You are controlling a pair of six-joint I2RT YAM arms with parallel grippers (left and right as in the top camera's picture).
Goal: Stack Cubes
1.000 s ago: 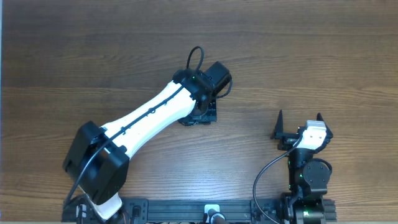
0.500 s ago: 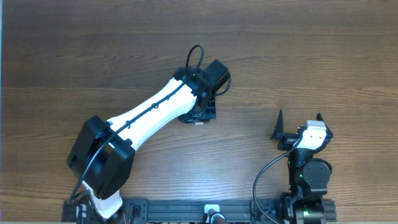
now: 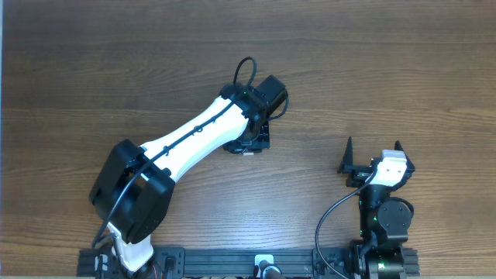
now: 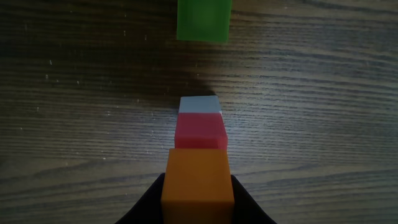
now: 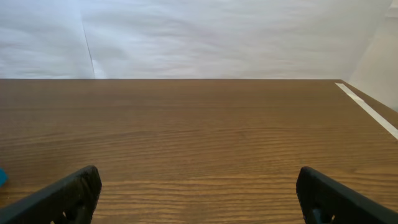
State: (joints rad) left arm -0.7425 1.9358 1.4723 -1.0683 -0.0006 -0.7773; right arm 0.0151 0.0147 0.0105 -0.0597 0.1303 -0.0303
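My left gripper (image 4: 198, 214) is shut on an orange cube (image 4: 198, 186); its dark fingers press both sides. Just past the orange cube a red cube (image 4: 200, 132) and a white cube (image 4: 200, 104) line up with it, each looking smaller, like a column under it. I cannot tell whether orange touches red. A green cube (image 4: 203, 18) lies apart on the wooden table (image 4: 74, 124). In the top view the left gripper (image 3: 252, 141) is at mid-table and hides the cubes. My right gripper (image 3: 372, 151) stands open near its base, and its wrist view also shows it (image 5: 199, 193) with nothing between its fingers.
Bare wood (image 3: 116, 70) lies all around the left gripper. A bit of something blue (image 5: 2, 177) shows at the edge of the right wrist view. A white wall (image 5: 199, 37) rises behind the table's far edge.
The left arm's rear joint has shifted slightly to the right. Its gripper has stayed over the same spot. The right arm has not moved.
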